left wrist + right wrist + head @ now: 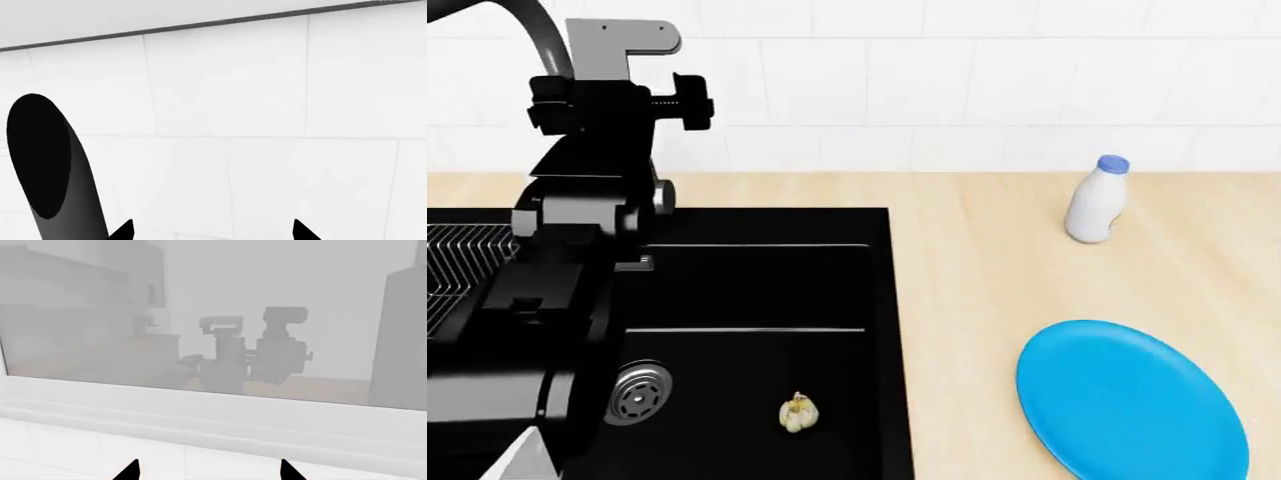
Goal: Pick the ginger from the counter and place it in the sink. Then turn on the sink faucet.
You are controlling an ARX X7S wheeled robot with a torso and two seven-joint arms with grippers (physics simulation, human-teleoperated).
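Your ginger [799,412] sits on the sink [761,290] floor, just at 3 o'clock of the steel drain [638,393]. Left fingers [124,231] are spread open beside the faucet [50,170] spout; right fingers [130,471] are open too, facing a window. Blue plate [1134,405] and milk bottle [1096,200] stay on the counter [974,270].

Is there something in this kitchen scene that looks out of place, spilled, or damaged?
Nothing looks spilled or broken. The one unusual item is the ginger lying loose on the floor of the black sink, near the drain. The white bottle stands upright and the blue plate lies flat on the counter.
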